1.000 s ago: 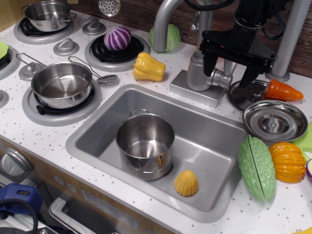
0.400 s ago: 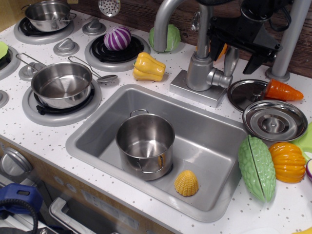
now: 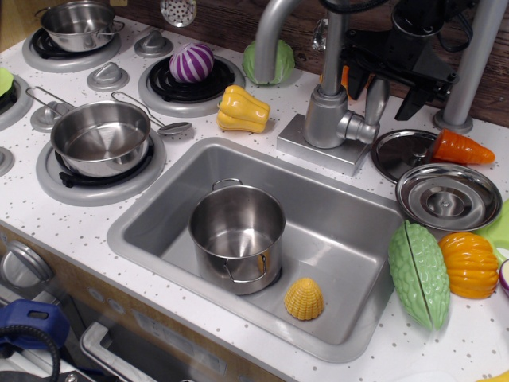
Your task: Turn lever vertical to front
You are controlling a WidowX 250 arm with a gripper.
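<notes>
The lever [image 3: 375,99] is a slim silver paddle standing upright from a round hub [image 3: 362,127] on the right side of the faucet body [image 3: 324,115]. My black gripper [image 3: 387,86] hangs open just above and behind the lever's top. One finger [image 3: 355,77] is to the lever's left and the other [image 3: 418,97] to its right. Neither touches the lever, and the gripper holds nothing. The curved spout [image 3: 266,36] rises to the left of the body.
The sink [image 3: 159,199] holds a steel pot [image 3: 237,231] and a yellow corn piece [image 3: 305,299]. A thick grey pole [image 3: 477,60] stands right of the gripper. A carrot [image 3: 463,148], lids [image 3: 448,196], a yellow pepper [image 3: 242,109] and a green gourd [image 3: 419,274] lie around.
My gripper has risen from around the lever's hub to above the lever and shifted slightly right. The lever, partly hidden at first, still shows upright.
</notes>
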